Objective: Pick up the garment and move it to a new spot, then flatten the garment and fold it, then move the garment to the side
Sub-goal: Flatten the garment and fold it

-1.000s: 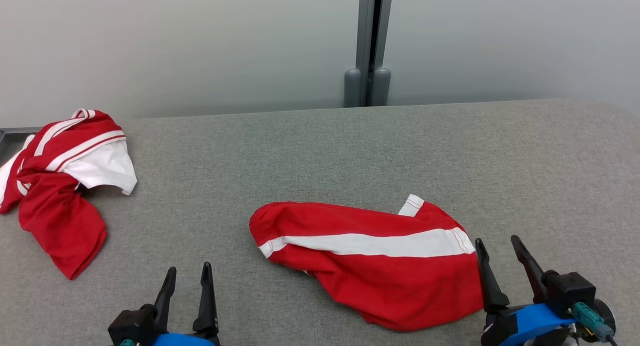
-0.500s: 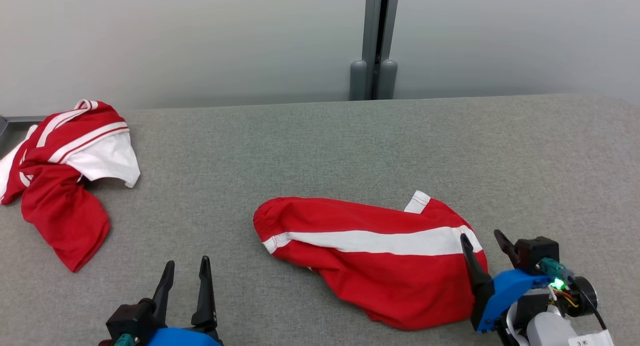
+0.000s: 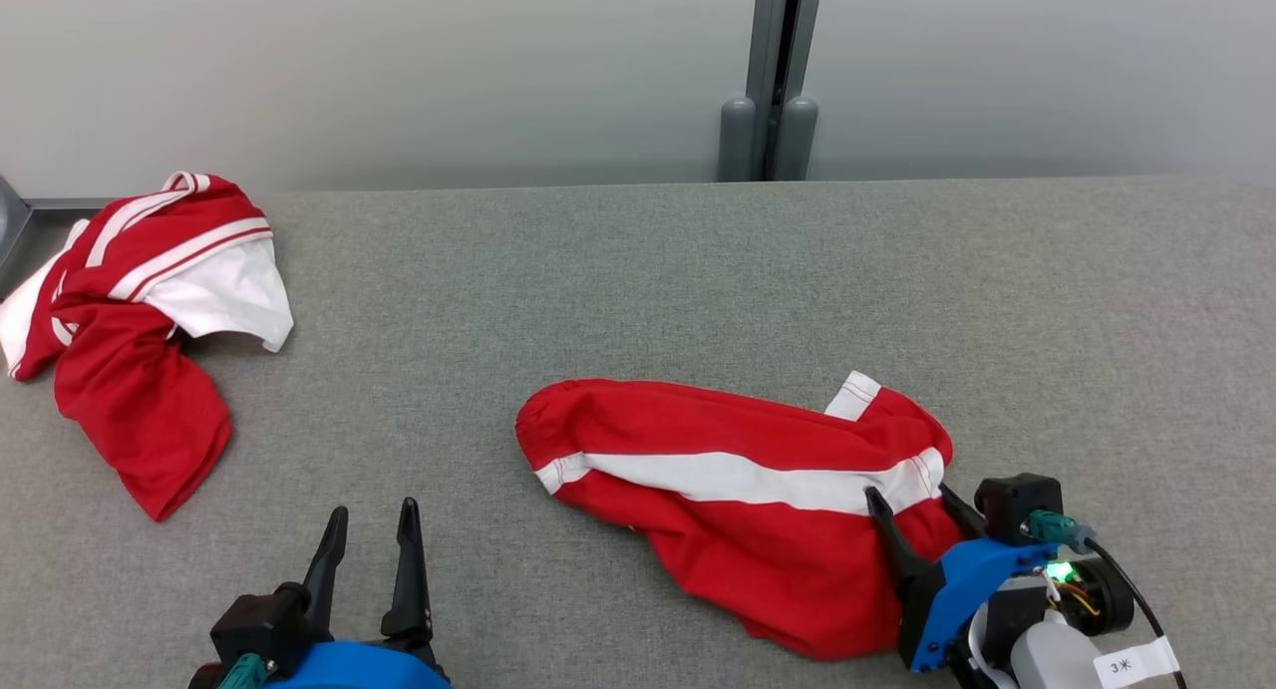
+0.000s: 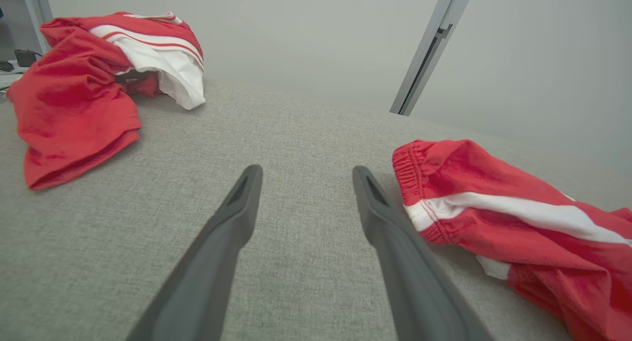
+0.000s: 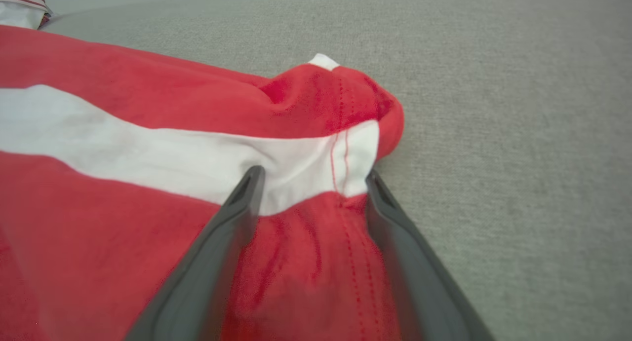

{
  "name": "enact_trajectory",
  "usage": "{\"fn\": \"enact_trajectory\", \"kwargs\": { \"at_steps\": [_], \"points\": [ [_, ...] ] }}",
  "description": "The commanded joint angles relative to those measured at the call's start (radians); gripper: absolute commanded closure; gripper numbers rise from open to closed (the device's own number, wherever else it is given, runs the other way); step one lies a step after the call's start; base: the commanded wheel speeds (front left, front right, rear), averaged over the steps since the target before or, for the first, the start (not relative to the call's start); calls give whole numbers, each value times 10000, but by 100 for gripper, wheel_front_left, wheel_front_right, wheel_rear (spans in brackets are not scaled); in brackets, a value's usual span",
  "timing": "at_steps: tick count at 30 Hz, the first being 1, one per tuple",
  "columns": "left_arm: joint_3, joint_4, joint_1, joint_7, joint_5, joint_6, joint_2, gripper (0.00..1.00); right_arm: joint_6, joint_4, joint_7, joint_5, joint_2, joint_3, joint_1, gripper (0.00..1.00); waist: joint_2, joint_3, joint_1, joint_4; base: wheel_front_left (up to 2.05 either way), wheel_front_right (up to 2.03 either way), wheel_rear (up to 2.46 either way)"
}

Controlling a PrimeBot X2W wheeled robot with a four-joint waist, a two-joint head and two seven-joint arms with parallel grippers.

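Our right gripper (image 3: 907, 492) stands wide astride the 3 o'clock hem of the garment (image 3: 698, 425); we seat both layers deep, then close firmly.

Office-like test room, frosted partition wall (image 3: 399, 71), grey metal post (image 3: 783, 71), wide grey fabric-covered table (image 3: 638, 290)

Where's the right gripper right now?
In the head view the right gripper sits lower right, open, fingers either side of the right end of the red garment on the grey table.
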Motion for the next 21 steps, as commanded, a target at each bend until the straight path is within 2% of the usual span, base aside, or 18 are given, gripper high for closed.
{"fn": "enact_trajectory", "kwargs": {
  "at_steps": [1,9,21],
  "points": [
    [17,-13,-122,-48,33,-54,-17,0,1,-197,-60,64,-43,116,-9,0,-1,11,-1,1,0,0,0],
    [-13,-37,-157,-48,21,-75,-18,0,1,-1128,83,-92,-42,150,260,0,-1,49,-1,36,0,0,0],
    [17,-84,-184,-48,-3,-52,-18,0,1,-2732,859,-203,-40,303,981,0,-1,160,-1,37,0,0,0]
  ]
}}
